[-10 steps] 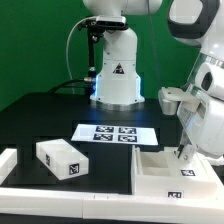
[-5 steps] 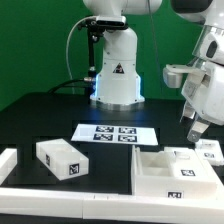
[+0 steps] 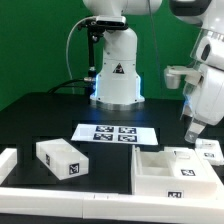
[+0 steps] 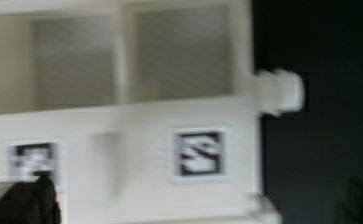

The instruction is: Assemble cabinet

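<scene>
Gripper [image 3: 191, 130] lifted off the cabinet [image 3: 165, 172]
Raised to its 1 o'clock since a second ago; fingers opened, nothing held.

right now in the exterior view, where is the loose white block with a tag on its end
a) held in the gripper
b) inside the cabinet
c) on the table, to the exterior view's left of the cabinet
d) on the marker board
c: the white block lies on the black table, apart from the cabinet on the exterior view's left, and off the marker board.
</scene>
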Controlling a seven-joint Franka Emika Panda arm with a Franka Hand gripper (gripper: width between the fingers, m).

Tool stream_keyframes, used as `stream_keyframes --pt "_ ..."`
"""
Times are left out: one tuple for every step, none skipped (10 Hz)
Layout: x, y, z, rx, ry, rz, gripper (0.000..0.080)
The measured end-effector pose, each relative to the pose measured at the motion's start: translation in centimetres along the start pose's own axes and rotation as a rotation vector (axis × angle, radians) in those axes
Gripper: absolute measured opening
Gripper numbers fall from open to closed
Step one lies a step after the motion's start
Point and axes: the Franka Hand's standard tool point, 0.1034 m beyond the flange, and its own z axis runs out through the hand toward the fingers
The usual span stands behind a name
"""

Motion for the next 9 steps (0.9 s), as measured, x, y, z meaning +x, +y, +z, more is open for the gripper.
stream_keyframes --pt "1.4 -1.4 0.2 0.024 0.016 0.011 0.0797" --pt "2.9 -2.7 0.5 0.053 0.029 0.043 0.0797" --pt "4.3 -3.8 0.4 0.081 0.025 0.059 0.0797" --pt "5.3 -4.1 0.1 0.056 0.022 0.052 0.0797" --pt "5.0 -4.0 0.3 0.06 0.021 0.05 0.0797" --pt "4.8 -4.0 0.4 0.062 0.02 0.053 0.0797" --pt "4.9 -4.1 0.4 0.064 0.02 0.053 0.0797" --pt "4.5 -4.8 1.3 0.116 0.036 0.087 0.0797" --pt "4.7 -6.0 2.1 0.166 0.047 0.121 0.0797"
